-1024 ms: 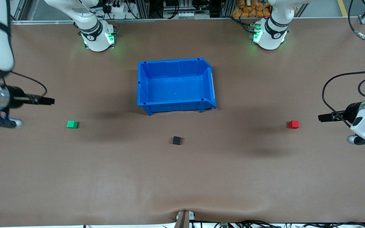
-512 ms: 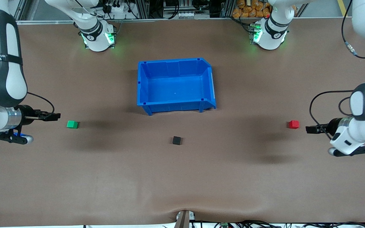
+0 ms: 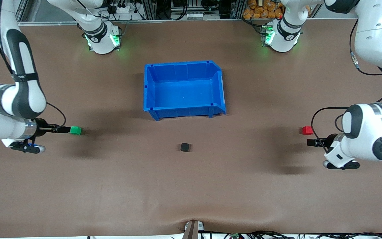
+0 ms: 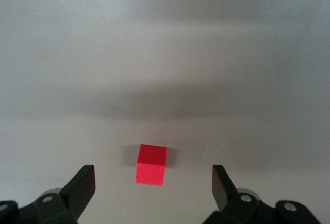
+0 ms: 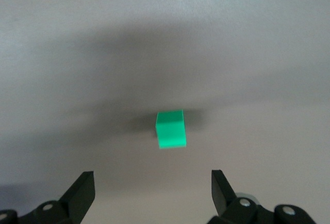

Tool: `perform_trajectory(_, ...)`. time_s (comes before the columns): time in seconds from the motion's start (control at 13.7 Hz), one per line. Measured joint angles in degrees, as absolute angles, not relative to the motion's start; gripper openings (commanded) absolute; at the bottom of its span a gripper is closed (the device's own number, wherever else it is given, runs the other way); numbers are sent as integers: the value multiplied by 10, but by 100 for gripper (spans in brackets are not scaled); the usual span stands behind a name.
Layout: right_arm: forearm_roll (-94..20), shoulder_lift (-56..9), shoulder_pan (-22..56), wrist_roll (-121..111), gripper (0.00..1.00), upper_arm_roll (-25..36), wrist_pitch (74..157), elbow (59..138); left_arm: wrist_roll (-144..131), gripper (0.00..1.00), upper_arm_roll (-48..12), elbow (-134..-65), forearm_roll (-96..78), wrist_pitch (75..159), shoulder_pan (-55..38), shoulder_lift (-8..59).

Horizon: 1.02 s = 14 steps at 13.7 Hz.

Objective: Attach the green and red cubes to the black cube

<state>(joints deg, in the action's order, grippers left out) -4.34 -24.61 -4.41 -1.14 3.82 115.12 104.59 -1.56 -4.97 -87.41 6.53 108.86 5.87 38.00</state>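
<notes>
Two end effectors stand released, each still well above its own cube: right end effector (image 3: 65,130) faces the green cube (image 3: 75,130), left end effector (image 3: 311,142) the red cube (image 3: 307,130), black cube (image 3: 185,147) midway between them, probably for symmetric pushing or grasping.

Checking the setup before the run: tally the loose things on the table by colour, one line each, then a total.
Green cube: 1
Red cube: 1
Black cube: 1
Blue bin: 1
Total: 4
</notes>
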Motion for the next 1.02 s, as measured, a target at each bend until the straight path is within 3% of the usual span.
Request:
perform_trajectory(0.22, -43, -247, -44, -27, 100, 36, 1251, 1105, -15, 100, -50, -918, 65, 1131, 59, 381)
perform_trajectory(0.59, -43, -275, -44, -43, 100, 36, 1302, 1127, -15, 100, -49, -964, 66, 1161, 64, 381)
perform_trajectory(0.66, -43, -287, -44, -43, 100, 36, 1308, 1127, -15, 97, -49, -971, 66, 1167, 65, 381)
perform_trajectory(1.02, -43, -314, -44, -44, 100, 36, 1313, 1127, 6, 60, -49, -984, 66, 1176, 73, 381)
